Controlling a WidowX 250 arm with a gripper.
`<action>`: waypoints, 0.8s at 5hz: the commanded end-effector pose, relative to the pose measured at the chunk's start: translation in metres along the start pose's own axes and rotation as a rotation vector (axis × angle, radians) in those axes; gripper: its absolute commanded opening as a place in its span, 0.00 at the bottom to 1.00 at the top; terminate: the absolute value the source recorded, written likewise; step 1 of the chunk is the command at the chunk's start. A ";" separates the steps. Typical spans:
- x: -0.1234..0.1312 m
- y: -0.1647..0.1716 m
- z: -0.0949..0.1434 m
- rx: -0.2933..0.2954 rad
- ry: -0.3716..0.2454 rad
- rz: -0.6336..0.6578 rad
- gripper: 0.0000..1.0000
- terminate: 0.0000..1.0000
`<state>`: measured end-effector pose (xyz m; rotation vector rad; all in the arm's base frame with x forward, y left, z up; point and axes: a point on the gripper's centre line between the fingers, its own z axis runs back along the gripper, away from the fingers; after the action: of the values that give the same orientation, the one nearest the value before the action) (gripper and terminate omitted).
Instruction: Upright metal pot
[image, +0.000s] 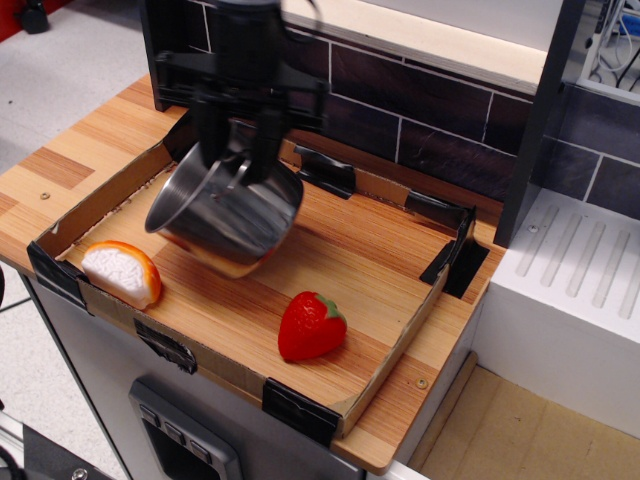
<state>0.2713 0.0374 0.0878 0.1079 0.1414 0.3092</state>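
- The shiny cylindrical stainless-steel pot (228, 210) hangs tilted above the left half of the shallow cardboard-walled wooden tray (370, 385), its mouth facing up and toward the left, its base lowest at the front right.
- The black robot gripper (240, 160) comes down from above with its two fingers closed on the pot's back rim — one finger appears inside the wall, one outside. The view is motion-blurred, so the exact contact points cannot be read.
- Whether the base touches the tray floor cannot be told; the pot looks carried, not resting.
- Step in hand, as judged: the rotation from lying to standing — partly complete, since the pot is not yet vertical.
- The next move calls for finishing the wrist rotation until the rim is level, lowering the base flat onto the wood, then opening the fingers.
- Nearby items: the white-and-orange toy food piece (122, 273) lies near the front-left corner, the red toy strawberry (310, 326) at front centre; both are apart from the pot.
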 end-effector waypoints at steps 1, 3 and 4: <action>0.017 -0.017 0.001 0.061 -0.109 -0.002 0.00 0.00; 0.029 -0.033 -0.004 -0.055 -0.197 0.038 1.00 0.00; 0.031 -0.034 0.001 -0.194 -0.245 0.015 1.00 0.00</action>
<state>0.3070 0.0095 0.0550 -0.0431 -0.0686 0.3140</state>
